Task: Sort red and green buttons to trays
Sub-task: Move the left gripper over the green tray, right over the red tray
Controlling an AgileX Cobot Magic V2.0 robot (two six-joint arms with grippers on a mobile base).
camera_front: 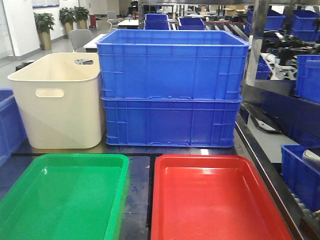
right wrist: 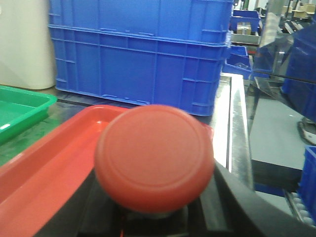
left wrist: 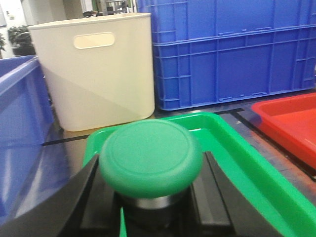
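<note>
In the left wrist view my left gripper (left wrist: 153, 207) is shut on the green button (left wrist: 151, 158), its round green cap between the black fingers, held over the near end of the green tray (left wrist: 247, 168). In the right wrist view my right gripper (right wrist: 155, 210) is shut on the red button (right wrist: 154, 157), held over the red tray (right wrist: 44, 163). In the front view the green tray (camera_front: 65, 200) lies at the left and the red tray (camera_front: 215, 200) at the right, both with nothing in them. Only part of my right gripper shows in the front view.
Two stacked deep blue crates (camera_front: 172, 90) stand behind the trays, with a cream tub (camera_front: 57, 100) to their left. Another blue crate (camera_front: 10, 125) edges the far left. A metal rail and shelving with more blue crates (camera_front: 300, 170) run along the right.
</note>
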